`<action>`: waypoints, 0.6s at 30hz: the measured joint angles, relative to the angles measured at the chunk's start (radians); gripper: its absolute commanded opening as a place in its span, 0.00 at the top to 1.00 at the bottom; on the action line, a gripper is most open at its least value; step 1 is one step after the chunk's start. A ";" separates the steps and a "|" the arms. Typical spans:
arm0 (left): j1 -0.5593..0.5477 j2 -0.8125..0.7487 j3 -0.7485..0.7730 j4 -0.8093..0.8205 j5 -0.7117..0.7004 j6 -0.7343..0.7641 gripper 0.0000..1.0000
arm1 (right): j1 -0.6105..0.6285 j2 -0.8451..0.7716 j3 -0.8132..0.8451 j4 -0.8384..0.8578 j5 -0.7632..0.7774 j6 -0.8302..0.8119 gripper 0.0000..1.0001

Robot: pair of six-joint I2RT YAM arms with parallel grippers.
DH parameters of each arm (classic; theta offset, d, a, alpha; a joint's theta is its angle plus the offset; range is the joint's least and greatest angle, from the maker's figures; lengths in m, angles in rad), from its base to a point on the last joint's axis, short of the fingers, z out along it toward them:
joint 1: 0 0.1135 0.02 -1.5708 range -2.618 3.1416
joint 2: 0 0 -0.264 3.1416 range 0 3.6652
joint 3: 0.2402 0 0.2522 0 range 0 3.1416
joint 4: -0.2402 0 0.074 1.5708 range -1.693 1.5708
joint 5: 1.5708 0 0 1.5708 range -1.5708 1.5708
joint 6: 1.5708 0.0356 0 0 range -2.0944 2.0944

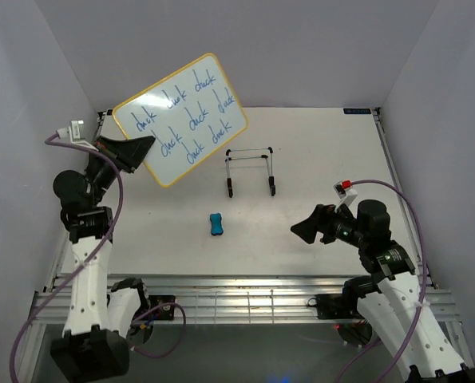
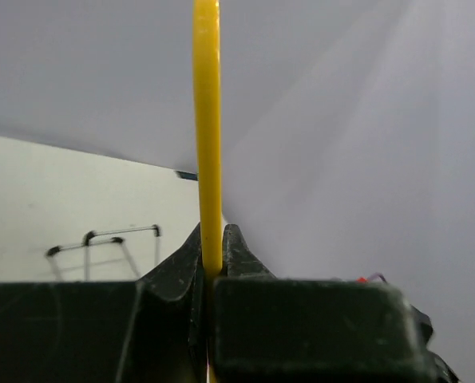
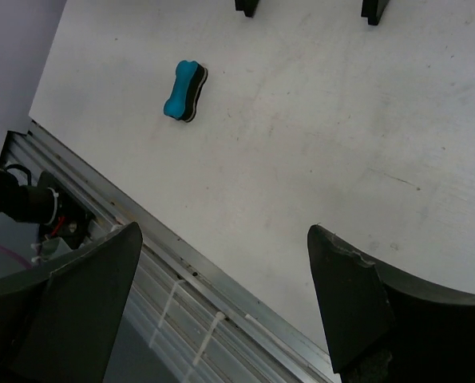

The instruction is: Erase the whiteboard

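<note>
1. We see the counter, a pale white surface walled in on three sides, with a metal rail along its near edge where both arms are bolted.
2. The whiteboard is off the counter, held in the air over the far-left corner. It is tilted, with its face turned up towards the top camera. Its yellow frame encloses three rows of blue handwritten "duck" words, eight in all, none of them wiped. From the left wrist we see the board edge-on, as a yellow strip rising straight up out of the claw.
3. The left gripper is clenched on the whiteboard at the board's lower left edge. In the wrist view the left gripper has both fingers pressed against the yellow frame, one on each side.
4. The right gripper hangs over the near-right part of the counter and points towards the middle. It is released: in its own view the right gripper has its jaws spread wide, with only bare counter between them.
5. The silver wire stand sits upright near the middle of the far edge, just beside the board's lower right corner in the top view.
6. The blue bone-shaped eraser lies on the counter nearer the middle of the near edge, apart from both claws. From the right wrist we see the eraser with a dark underside.
</note>
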State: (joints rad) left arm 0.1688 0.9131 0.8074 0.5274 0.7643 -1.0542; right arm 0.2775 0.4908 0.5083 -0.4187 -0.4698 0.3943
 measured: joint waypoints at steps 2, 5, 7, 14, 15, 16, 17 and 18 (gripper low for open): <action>0.019 -0.119 -0.001 -0.260 -0.105 0.103 1.00 | 0.002 0.057 -0.006 0.036 0.002 0.022 0.10; 0.020 -0.254 0.019 -0.600 -0.271 0.248 1.00 | 0.005 0.138 -0.006 0.086 0.032 0.022 0.10; 0.020 -0.312 0.034 -0.765 -0.372 0.321 1.00 | 0.009 0.195 0.004 0.092 0.048 0.018 0.10; -0.001 -0.384 0.121 -1.128 -0.673 0.492 1.00 | 0.212 0.418 0.069 0.135 0.283 0.048 0.10; -0.008 -0.389 0.134 -1.154 -0.705 0.508 1.00 | 0.277 0.464 0.096 0.126 0.345 0.051 0.10; -0.014 -0.396 0.144 -1.177 -0.732 0.521 1.00 | 0.340 0.511 0.129 0.117 0.399 0.056 0.10; -0.021 -0.404 0.154 -1.197 -0.753 0.533 1.00 | 0.393 0.553 0.165 0.109 0.446 0.068 0.10; -0.028 -0.414 0.161 -1.214 -0.773 0.543 1.00 | 0.436 0.589 0.204 0.101 0.475 0.079 0.10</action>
State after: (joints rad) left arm 0.1406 0.4995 0.9684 -0.6865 -0.0090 -0.5114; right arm 0.7132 1.0794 0.7120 -0.3172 0.0055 0.4732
